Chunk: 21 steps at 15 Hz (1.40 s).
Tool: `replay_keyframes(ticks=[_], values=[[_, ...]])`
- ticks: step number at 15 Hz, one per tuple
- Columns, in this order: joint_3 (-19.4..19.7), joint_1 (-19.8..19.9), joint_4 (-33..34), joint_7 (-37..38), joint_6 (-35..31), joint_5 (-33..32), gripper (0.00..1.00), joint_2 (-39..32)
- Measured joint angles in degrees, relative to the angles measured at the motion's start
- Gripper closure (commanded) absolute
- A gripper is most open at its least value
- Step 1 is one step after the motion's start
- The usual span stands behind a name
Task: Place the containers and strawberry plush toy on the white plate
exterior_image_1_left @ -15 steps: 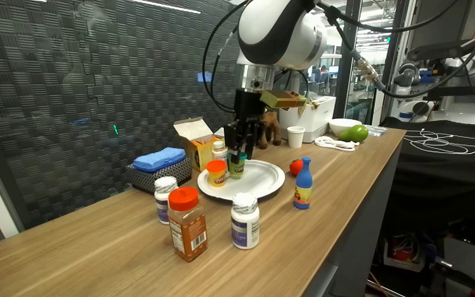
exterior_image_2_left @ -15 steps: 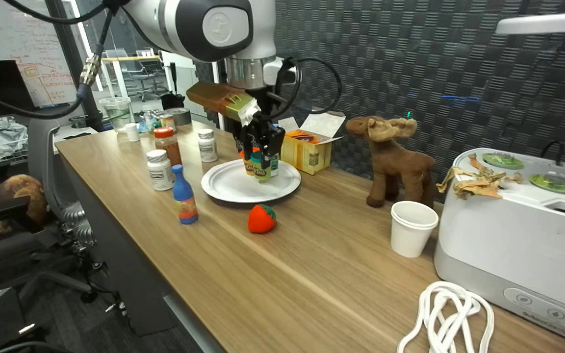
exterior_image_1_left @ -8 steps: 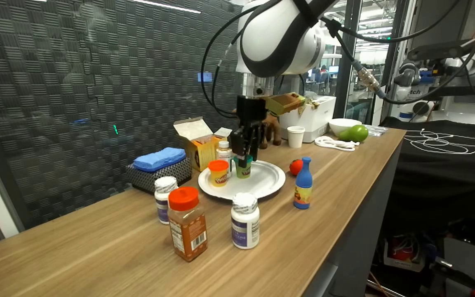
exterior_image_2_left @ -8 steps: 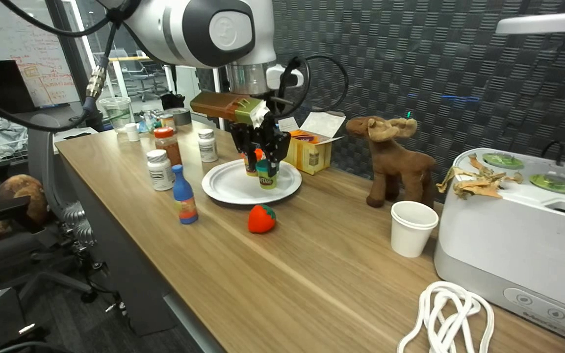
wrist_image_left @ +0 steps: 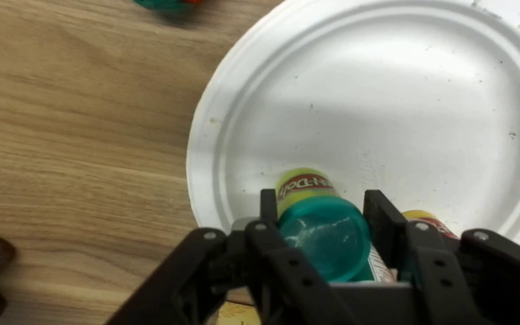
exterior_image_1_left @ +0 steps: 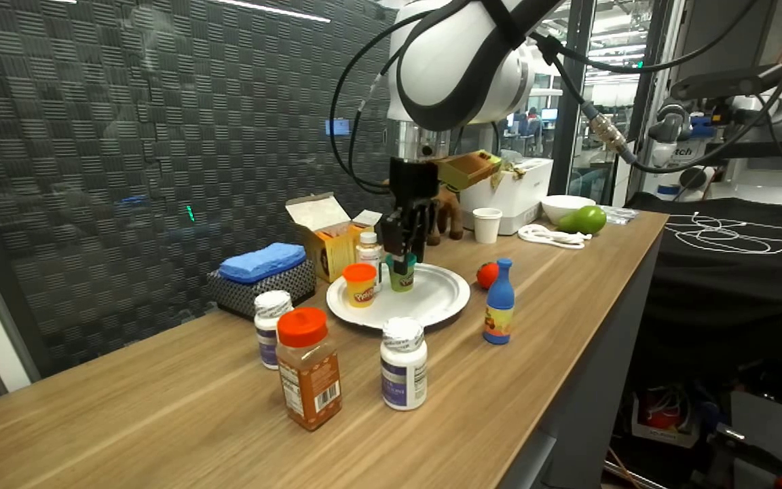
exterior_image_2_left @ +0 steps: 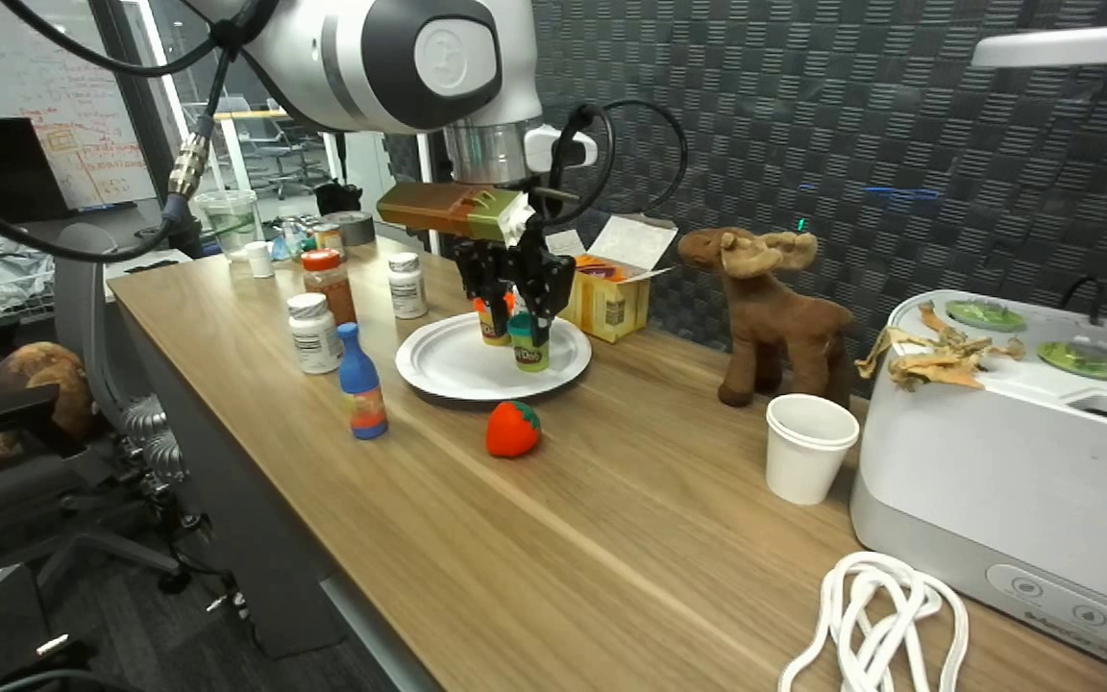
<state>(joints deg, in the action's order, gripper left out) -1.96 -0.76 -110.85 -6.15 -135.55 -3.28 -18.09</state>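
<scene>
my claw [wrist_image_left: 321, 203]: partly spread, clasping teal-lidded tub [wrist_image_left: 325, 239] | white plate [exterior_image_1_left: 435, 297]: holds orange-lidded tub [exterior_image_1_left: 361, 286] | yellow box [exterior_image_2_left: 603, 308]: orange contents [exterior_image_2_left: 598, 269]

Middle of white plate [wrist_image_left: 377, 117] free; yellow tub [exterior_image_1_left: 361, 292], white bottle [exterior_image_1_left: 368, 252] crowd end effector [wrist_image_left: 320, 201]

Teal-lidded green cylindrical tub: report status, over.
Black gripper closed on green tub. Tub over round white plate, base contact unclear. Orange-lidded yellow cylindrical tub close by.

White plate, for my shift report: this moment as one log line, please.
end effector: holding green tub over white plate, contact unclear | yellow tub: on plate | strawberry plush, blue bottle: off plate
</scene>
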Motion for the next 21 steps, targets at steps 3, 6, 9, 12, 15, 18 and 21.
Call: replay_keyframes(ticks=[3, 6, 9, 12, 15, 18, 21], values=[[0.0, 0.02, 0.28, 0.0, -0.57, 0.0, 0.66, -0.33], [0.03, 0.02, 0.53, 0.0, -0.85, 0.0, 0.23, -0.53], [0.06, 0.0, 0.6, 0.35, -0.89, -0.15, 0.02, -0.47], [0.39, -0.66, 0.66, 4.12, -0.74, -2.12, 0.0, 0.76], [0.83, -2.56, 0.47, 11.2, 0.68, -5.11, 0.0, 3.66], [0.43, -5.52, 0.25, 18.68, 4.88, -7.24, 0.0, 7.19], [-0.95, -8.48, 0.56, 26.06, 10.76, -8.45, 0.0, 9.11]])
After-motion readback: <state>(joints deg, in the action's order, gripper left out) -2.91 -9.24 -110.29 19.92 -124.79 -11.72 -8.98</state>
